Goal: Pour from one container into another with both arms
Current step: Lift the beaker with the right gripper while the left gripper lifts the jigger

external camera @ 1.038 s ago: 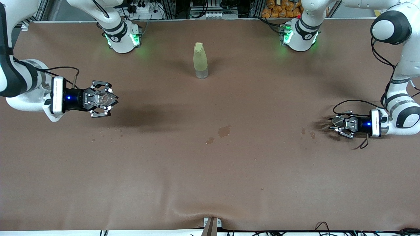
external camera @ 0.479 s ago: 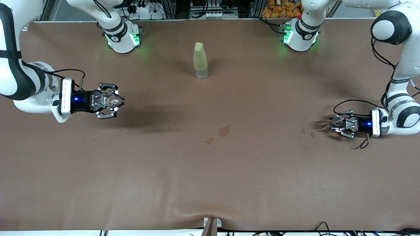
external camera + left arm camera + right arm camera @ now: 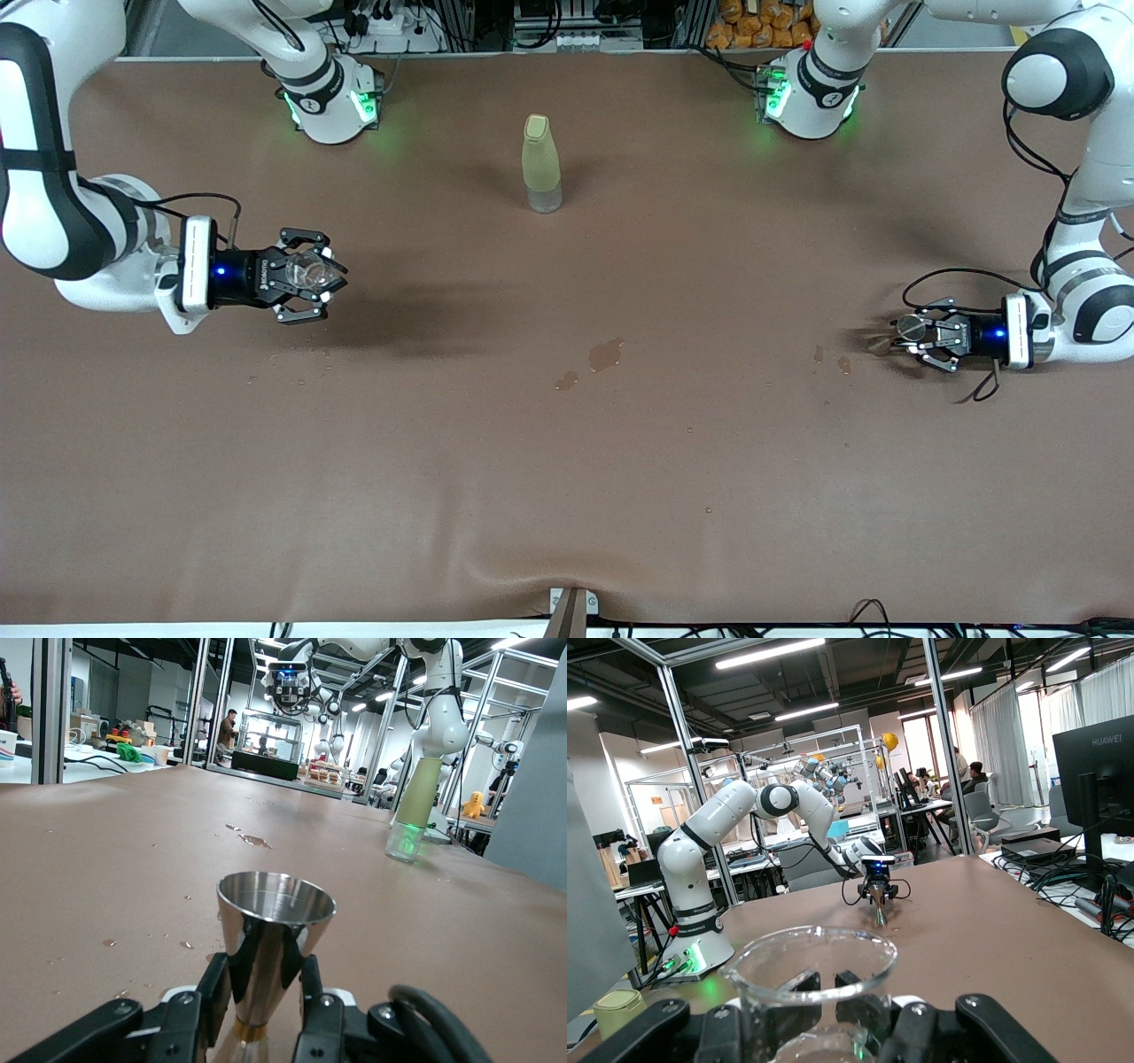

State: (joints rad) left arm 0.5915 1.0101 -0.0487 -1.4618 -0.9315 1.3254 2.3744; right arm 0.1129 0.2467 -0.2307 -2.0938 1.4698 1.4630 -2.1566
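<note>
From the front, the right tool (image 3: 312,276) is up over the right arm's end of the brown bench (image 3: 567,496), its jaws clamped on the tiny clear glass beaker-like cup (image 3: 307,268), held upright, likely so nothing tips out before the pour. The left tool (image 3: 917,338) sits low at the left arm's end, its fingers narrow on either side of the small silvery hourglass-shaped metal jigger (image 3: 909,327), which stands mouth up; whether they grip it yet I cannot tell. The two vessels are well apart, with a wide bare stretch between them holding only wet patches (image 3: 605,354); the tall yellow-green bottle (image 3: 541,163) stands farther from the camera, clear of that path

In the left wrist view, the jigger (image 3: 275,943) stands upright between the fingers (image 3: 206,997), open bench ahead, the bottle (image 3: 416,806) well off

In the right wrist view, the cup (image 3: 811,979) rim sits level between the fingers (image 3: 722,1028), with the left tool (image 3: 877,890) and jigger far ahead over clear bench
</note>
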